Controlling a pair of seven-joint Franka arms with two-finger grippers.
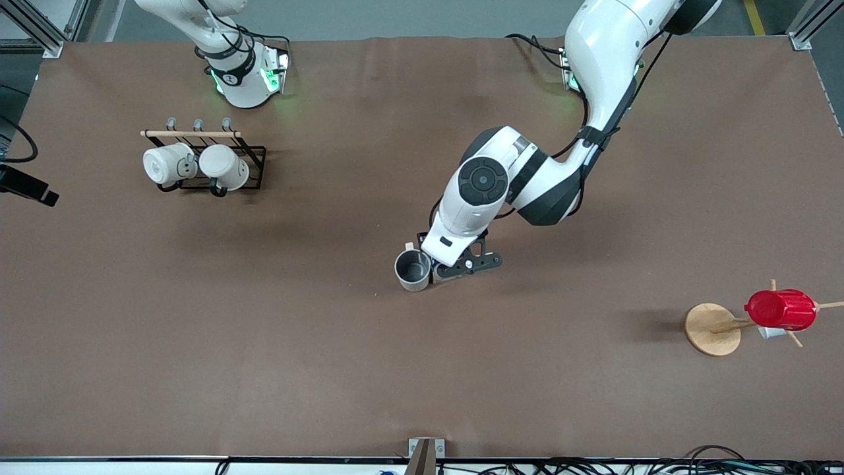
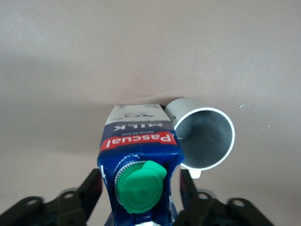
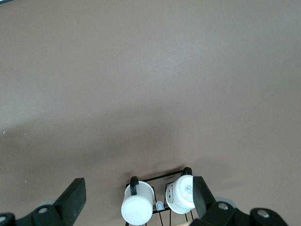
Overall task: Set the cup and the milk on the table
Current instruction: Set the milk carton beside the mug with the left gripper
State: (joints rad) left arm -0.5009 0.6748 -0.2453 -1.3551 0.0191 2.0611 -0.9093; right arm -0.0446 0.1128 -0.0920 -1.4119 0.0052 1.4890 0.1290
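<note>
Cup upright on table, milk just beside it between left gripper fingers — jaws parted, release apparently underway; right gripper waits wide, empty.

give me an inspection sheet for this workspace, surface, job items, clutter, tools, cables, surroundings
Surface: table under a plain brown sheet.
Job's things: cup upright mid-table, nothing in it; milk upright right beside it, toward the left arm's end, green cap on.
Clutter: black rack with two white mugs toward the right arm's end; wooden stand carrying a red cup toward the left arm's end.
Grippers: left tool straddles the milk, fingers apart and clear of its sides; right tool open, arm waiting up by its base.
Cables: black cable along the left arm; a bundle below the table's near edge.
Surroundings: aluminium frame posts at the corners.
</note>
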